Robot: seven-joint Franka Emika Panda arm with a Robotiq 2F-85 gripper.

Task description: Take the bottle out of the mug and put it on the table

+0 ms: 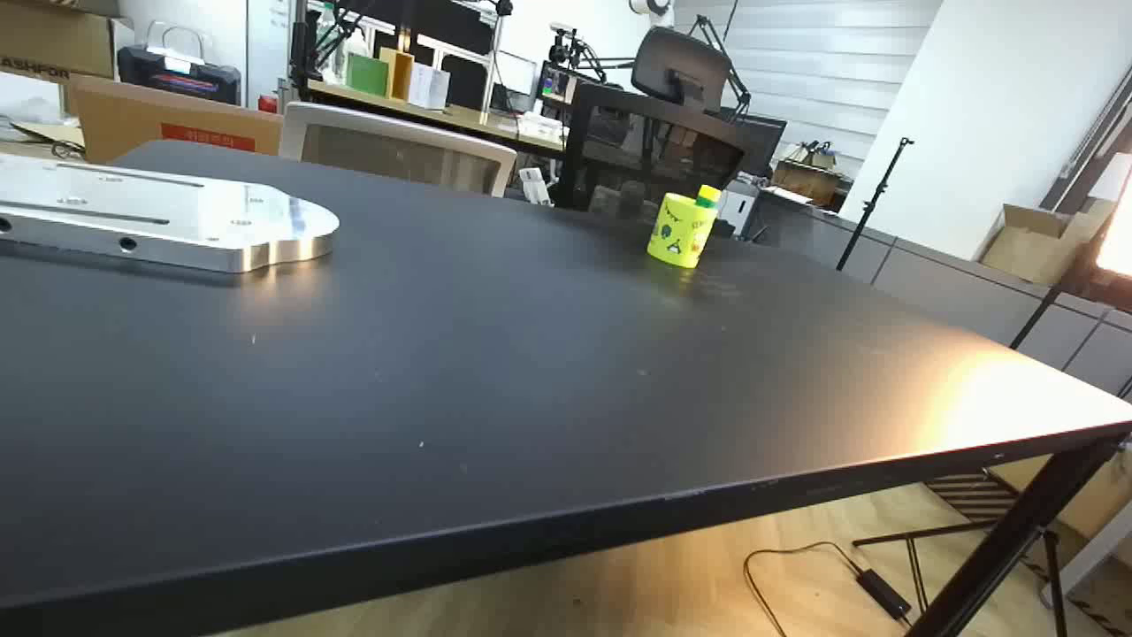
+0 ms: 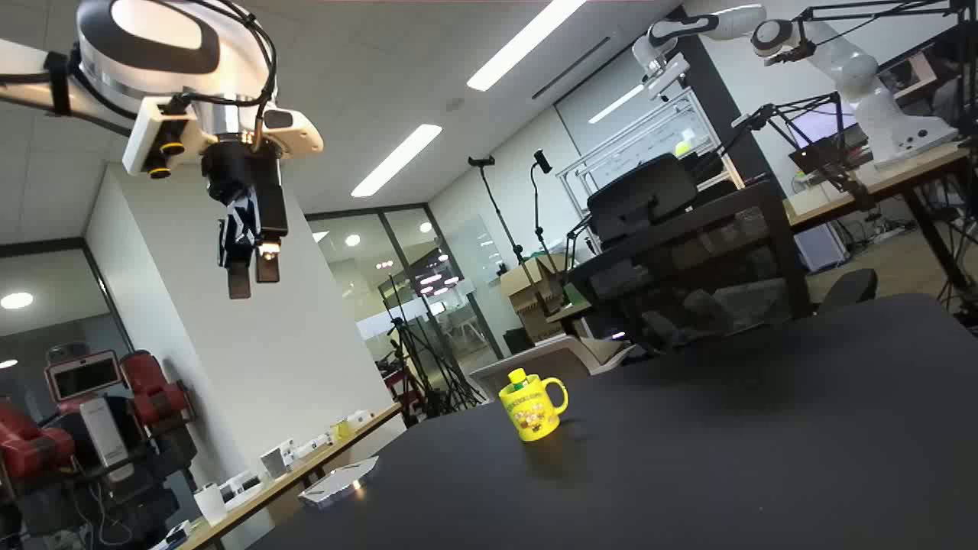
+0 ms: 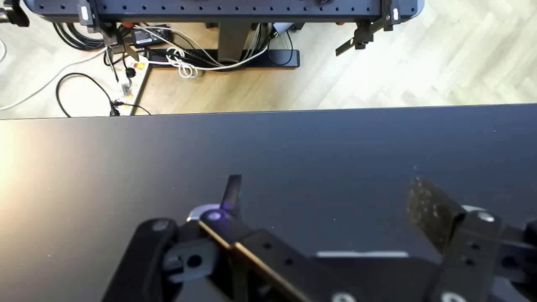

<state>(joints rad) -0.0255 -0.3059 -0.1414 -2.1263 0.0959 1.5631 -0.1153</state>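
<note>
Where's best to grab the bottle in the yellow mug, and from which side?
Likely by the yellow cap, from above: only that and some green of the bottle show over the rim of the mug, whose wall hides the rest.

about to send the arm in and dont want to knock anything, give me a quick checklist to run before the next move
1. Gripper open, nothing held: ok.
2. Bottle in the mug, with its top above the rim: ok, seen in both exterior views.
3. Mug upright on the table: ok.
4. Gripper lined up over the bottle: not ok; neither bottle nor mug shows in the wrist view.
5. Metal plate standing apart from the mug: ok.
6. Bottle loose enough to lift out: cannot tell; the mug hides its lower part.
</note>
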